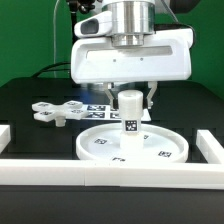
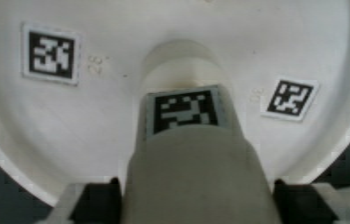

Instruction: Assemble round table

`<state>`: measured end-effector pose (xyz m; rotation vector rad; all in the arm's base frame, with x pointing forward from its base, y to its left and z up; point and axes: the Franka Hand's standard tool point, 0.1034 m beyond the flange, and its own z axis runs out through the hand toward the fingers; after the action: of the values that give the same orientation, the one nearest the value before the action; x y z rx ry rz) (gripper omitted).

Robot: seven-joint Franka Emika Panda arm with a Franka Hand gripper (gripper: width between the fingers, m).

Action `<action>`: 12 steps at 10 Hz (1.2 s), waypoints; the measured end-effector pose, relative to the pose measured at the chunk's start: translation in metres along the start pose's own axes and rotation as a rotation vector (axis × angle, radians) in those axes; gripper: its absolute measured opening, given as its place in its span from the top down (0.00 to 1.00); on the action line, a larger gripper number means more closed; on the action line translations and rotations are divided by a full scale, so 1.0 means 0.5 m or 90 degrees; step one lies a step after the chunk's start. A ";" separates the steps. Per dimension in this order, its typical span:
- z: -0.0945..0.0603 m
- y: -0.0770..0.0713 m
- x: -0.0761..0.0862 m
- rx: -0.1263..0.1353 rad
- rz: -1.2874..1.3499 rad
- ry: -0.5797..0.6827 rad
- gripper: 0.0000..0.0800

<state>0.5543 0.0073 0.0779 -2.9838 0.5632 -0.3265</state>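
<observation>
The large rimmed round disc [image 1: 100, 148] lies flat on the black table, with tags on its face. My gripper [image 1: 131, 100] is shut on the short cylindrical leg [image 1: 130, 110] and holds it upright over the disc's middle. The leg's lower end reaches the disc's centre; I cannot tell whether it is seated. In the wrist view the leg [image 2: 193, 140] runs between my fingers [image 2: 97, 200] down to the disc [image 2: 83, 110], with a tag on its side. The cross-shaped base piece [image 1: 58, 111] lies on the table towards the exterior view's left, behind the disc.
The marker board [image 1: 97, 106] lies just behind the disc, partly hidden by the leg and gripper. White border rails run along the front [image 1: 110, 172], the exterior view's left [image 1: 6, 134] and the exterior view's right [image 1: 210, 146]. A green wall stands behind.
</observation>
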 end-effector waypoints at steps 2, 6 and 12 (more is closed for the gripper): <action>0.000 -0.017 -0.012 0.007 0.125 0.017 0.49; 0.002 -0.055 -0.027 0.016 0.303 0.003 0.49; 0.002 -0.056 -0.028 0.022 0.484 -0.008 0.49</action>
<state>0.5516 0.0383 0.0777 -2.4790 1.5726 -0.2360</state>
